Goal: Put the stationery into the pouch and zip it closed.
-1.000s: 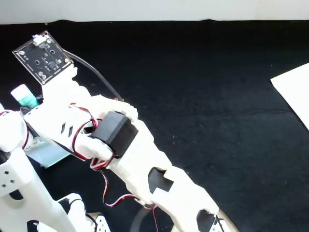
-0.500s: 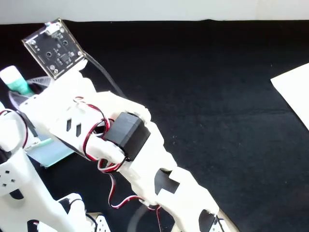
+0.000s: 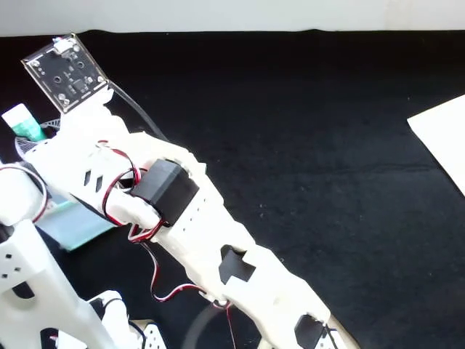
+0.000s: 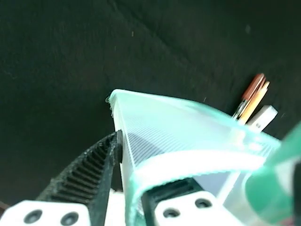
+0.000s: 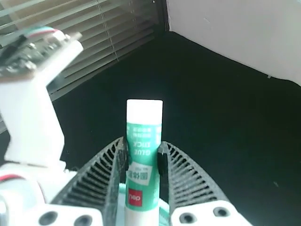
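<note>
Toward the left side of the black desk (image 3: 327, 145), in the high view, a green-and-white glue stick (image 3: 24, 122) is held clear of the surface, close to a translucent, teal-edged pouch (image 3: 71, 224). In the right wrist view the right claw (image 5: 141, 149) is shown clamped on the stick's body, with both ribbed fingers pressed against the label and the white cap pointing away from the camera. In the left wrist view the left claw (image 4: 128, 165) is shown pinched closed on one wall of the pouch near its open mouth. A brown-capped pen (image 4: 254, 88), an orange pencil (image 4: 257, 102) and a white eraser (image 4: 264, 117) are seen lying together on the desk just beyond the pouch. A white sheet of paper (image 3: 445, 142) lies well apart, at the desk's right edge.
</note>
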